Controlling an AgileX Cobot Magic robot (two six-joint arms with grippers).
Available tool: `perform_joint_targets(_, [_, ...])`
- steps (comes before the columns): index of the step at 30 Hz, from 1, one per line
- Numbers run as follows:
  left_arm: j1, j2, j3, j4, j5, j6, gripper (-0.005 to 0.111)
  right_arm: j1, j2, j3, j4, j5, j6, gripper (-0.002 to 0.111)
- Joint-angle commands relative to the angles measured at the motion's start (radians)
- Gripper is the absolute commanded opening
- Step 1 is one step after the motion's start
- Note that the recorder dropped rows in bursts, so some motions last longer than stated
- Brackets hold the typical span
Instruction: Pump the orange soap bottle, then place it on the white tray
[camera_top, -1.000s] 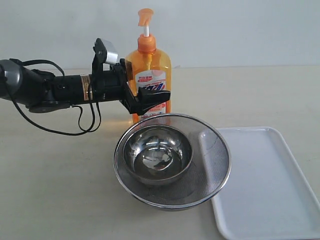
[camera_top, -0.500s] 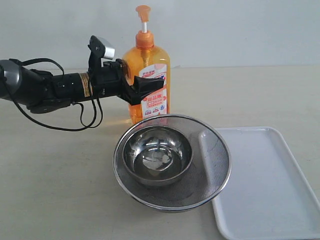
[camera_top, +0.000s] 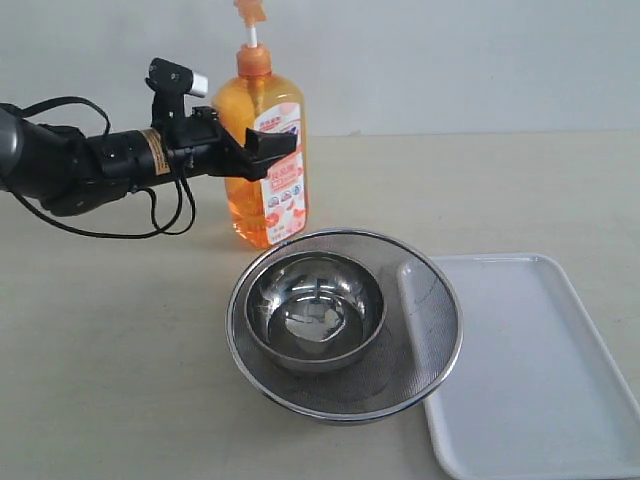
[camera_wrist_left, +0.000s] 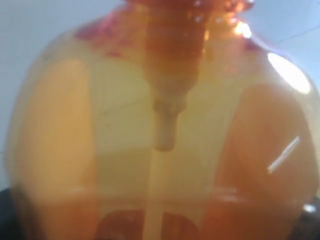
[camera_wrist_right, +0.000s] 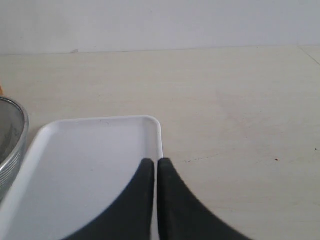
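The left gripper (camera_top: 266, 150) is closed around the orange soap bottle (camera_top: 268, 205) at the upper part of its body, one black finger (camera_top: 272, 143) lying across the label and the other hidden behind the bottle. The jaws stand partly apart, as wide as the bottle. The bottle leans slightly in the grip, and its pump head reaches the top edge of the exterior view. Whether its base touches the table (camera_top: 120, 350) cannot be told. In the left wrist view the translucent bottle (camera_wrist_left: 160, 125) fills the whole picture.

Near the left gripper, below its fingers, sits a mesh strainer (camera_top: 440, 290) with a steel bowl (camera_top: 315, 310) inside. The white tray (camera_top: 530, 360) lies beyond the strainer, well apart from this gripper.

The right gripper (camera_wrist_right: 156, 175) has its fingers pressed together and holds nothing. It hangs over the rim of the white tray (camera_wrist_right: 90, 165).
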Motion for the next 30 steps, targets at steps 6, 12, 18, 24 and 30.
perform_joint_targets(6, [0.007,-0.112,0.194,-0.535,0.067,0.386,0.005,-0.001,-0.006,0.005,-0.004,-0.011,-0.006,0.0])
perform_joint_targets(12, [0.007,-0.165,0.406,-0.778,-0.231,0.51,0.005,-0.001,-0.006,0.005,-0.004,-0.011,-0.006,0.0])
perform_joint_targets(18, [-0.024,-0.231,0.598,-0.881,-0.327,0.643,0.005,-0.001,-0.006,0.005,-0.004,-0.011,-0.006,0.0])
perform_joint_targets(24, [-0.118,-0.348,0.788,-0.996,-0.351,0.716,0.005,-0.001,-0.006,0.005,-0.004,-0.011,-0.006,0.0])
perform_joint_targets(30, [-0.258,-0.509,0.929,-1.169,-0.355,0.813,0.005,-0.001,-0.006,0.005,-0.004,-0.011,-0.006,0.0])
